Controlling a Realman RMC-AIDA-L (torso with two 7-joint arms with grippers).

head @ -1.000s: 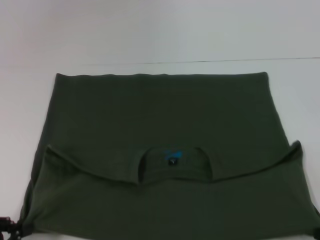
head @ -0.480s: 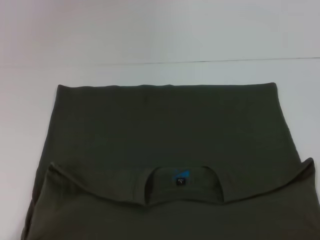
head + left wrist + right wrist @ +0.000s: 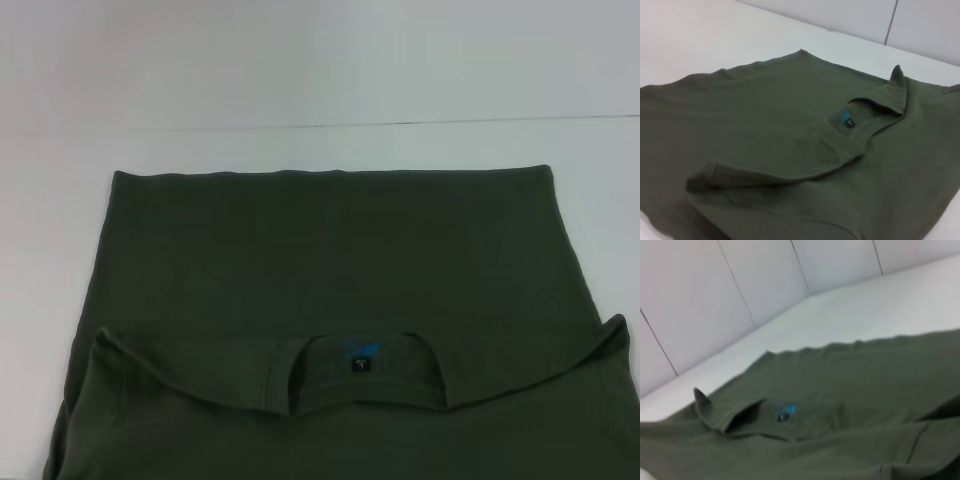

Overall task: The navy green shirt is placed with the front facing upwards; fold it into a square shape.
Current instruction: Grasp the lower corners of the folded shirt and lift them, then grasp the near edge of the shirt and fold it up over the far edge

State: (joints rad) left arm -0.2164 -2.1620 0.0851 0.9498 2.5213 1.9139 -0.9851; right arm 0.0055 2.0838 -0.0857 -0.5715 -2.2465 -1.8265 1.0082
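**Olive shirt half-folded on table, no gripper in sight**

Neither the left nor the right gripper shows in any view, so can't tell if either is apart or together. With no gripper visible, positions can't be tied to one; the left wrist cam looks across the shirt from one side of the near edge, the right wrist cam from the other.

The olive green shirt (image 3: 330,260) lies flat on the white table (image 3: 320,70), w/ its plain dark-olive side up. Fabric looks like soft matte knit, smooth, few wrinkles. Far edge is a straight fold line; side edges flare outward toward the robot. The collar end is turned over the body: the ribbed neckline (image 3: 365,375) forms a shallow rounded arch, and a layered fold edge runs out from it to both sides, each end peaking in a small raised corner.

Inside the neck opening sits a small neck label (image 3: 360,356): blue print above a dark square tag. Its text is too small to read. No chest lettering visible.
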